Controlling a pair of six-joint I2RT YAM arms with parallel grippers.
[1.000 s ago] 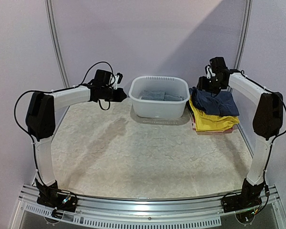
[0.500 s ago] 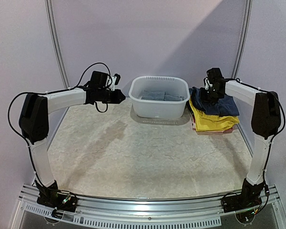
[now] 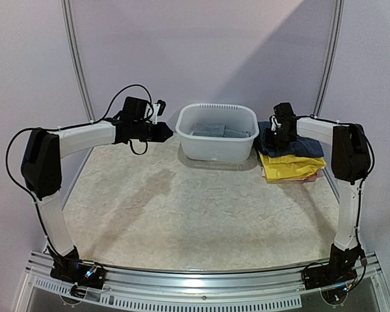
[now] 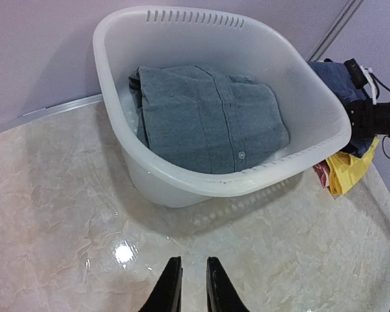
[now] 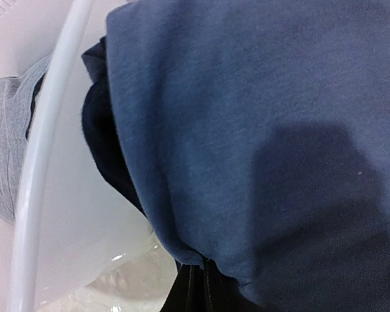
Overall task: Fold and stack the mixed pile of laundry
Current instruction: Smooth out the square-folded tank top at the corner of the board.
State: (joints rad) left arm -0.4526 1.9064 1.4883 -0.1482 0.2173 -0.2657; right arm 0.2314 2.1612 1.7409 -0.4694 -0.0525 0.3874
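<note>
Nearing completion, apparently: dark blue jersey garment point(image 3: 299, 144) tops yellow cloth point(image 3: 292, 166) and reddish cloth point(image 4: 320, 174) on the marbled table point(image 3: 182, 208) beside the white plastic basin point(image 3: 216, 153); a grey buttoned garment point(image 4: 208, 117) lies inside it, seemingly unstacked; right jaws pressed together at the blue hem; left jaws nearly together, empty.

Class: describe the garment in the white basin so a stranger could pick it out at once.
Find the white basin at the back of the table. Inside lies a folded grey-blue garment. It alone sits in the basin and shows a button, unlike the navy garment and yellow garment stacked outside.
</note>
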